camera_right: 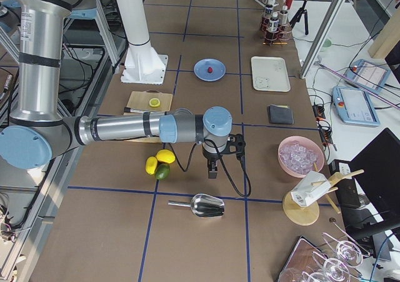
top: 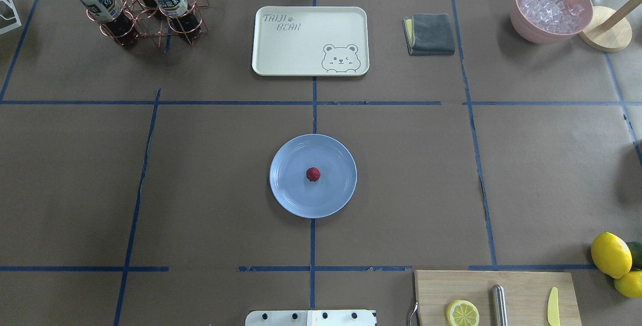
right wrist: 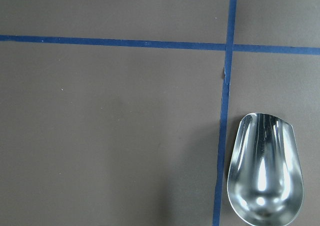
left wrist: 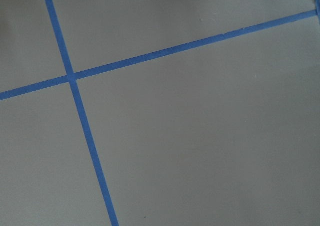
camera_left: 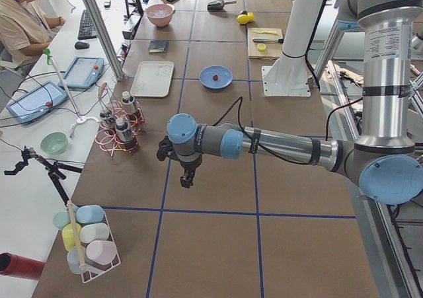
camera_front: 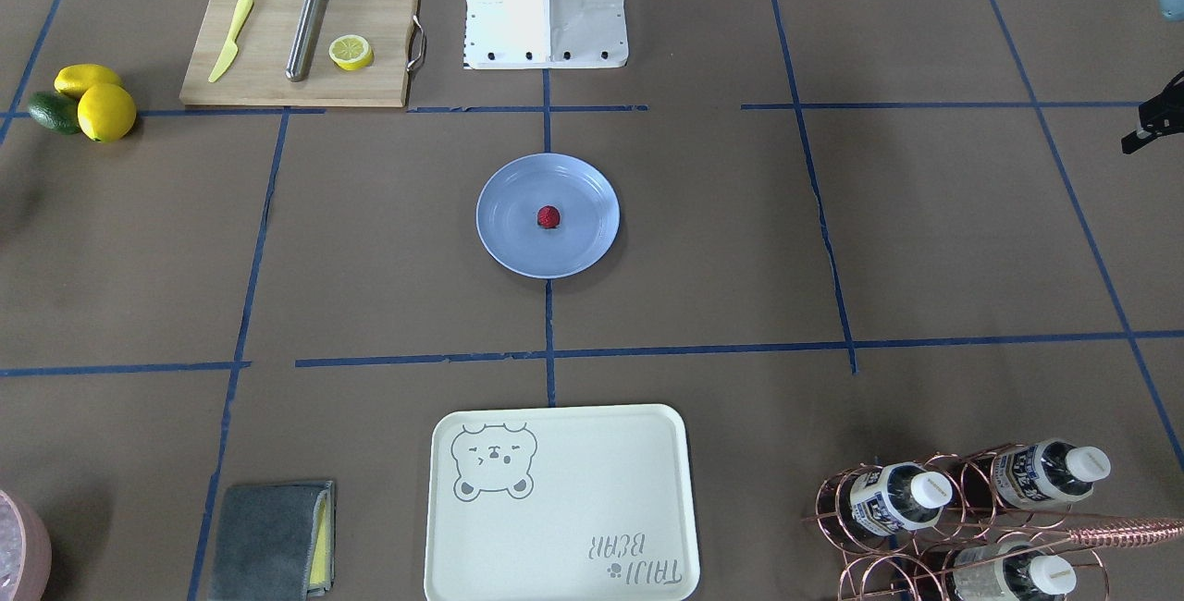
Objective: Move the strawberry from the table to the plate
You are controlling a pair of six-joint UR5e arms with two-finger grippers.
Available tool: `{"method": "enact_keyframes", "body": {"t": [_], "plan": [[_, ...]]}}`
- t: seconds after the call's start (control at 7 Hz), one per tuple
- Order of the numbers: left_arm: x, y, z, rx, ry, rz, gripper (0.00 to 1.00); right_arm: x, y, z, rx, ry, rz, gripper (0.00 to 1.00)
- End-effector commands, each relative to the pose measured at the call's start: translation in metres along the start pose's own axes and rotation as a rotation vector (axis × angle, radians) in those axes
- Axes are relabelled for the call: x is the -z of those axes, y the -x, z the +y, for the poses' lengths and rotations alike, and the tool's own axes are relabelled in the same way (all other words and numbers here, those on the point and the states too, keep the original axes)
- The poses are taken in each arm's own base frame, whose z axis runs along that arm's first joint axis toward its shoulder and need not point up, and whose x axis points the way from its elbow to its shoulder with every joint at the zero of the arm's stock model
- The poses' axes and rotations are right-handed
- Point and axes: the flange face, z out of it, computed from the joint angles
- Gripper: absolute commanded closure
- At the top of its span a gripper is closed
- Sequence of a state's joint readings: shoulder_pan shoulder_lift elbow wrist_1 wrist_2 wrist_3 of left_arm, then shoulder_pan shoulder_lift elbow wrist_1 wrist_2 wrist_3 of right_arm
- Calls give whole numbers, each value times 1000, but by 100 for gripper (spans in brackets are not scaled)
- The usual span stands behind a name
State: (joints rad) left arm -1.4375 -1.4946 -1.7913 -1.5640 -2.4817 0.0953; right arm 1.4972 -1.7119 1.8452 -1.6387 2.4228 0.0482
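The small dark-red strawberry lies in the middle of the light blue plate, which sits at the centre of the brown table. Both arms are far from it. My left gripper hangs over the table's left end, past the bottle rack, and shows only in the exterior left view and at the right edge of the front view. My right gripper hovers near the lemons at the right end and shows only in the exterior right view. I cannot tell whether either is open or shut. The wrist views show no fingers.
A cream bear tray, a bottle rack, a grey cloth and a pink bowl of ice line the far side. A cutting board, lemons and a steel scoop are at the right.
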Motion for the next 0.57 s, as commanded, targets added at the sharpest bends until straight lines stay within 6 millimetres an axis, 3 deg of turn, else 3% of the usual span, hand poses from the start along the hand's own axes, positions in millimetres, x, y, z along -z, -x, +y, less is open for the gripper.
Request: {"method": "enact_keyframes", "body": {"t": [0.0, 0.14, 0.43], "plan": [[11, -12, -9, -32, -25, -7, 0, 0, 0, 1, -4, -1, -1, 0], [9, -10, -10, -31, -20, -8, 0, 0, 0, 0, -5, 0, 1, 0], [22, -16, -21, -44, -38, -36, 0, 0, -1, 0, -5, -1, 5, 0]]}}
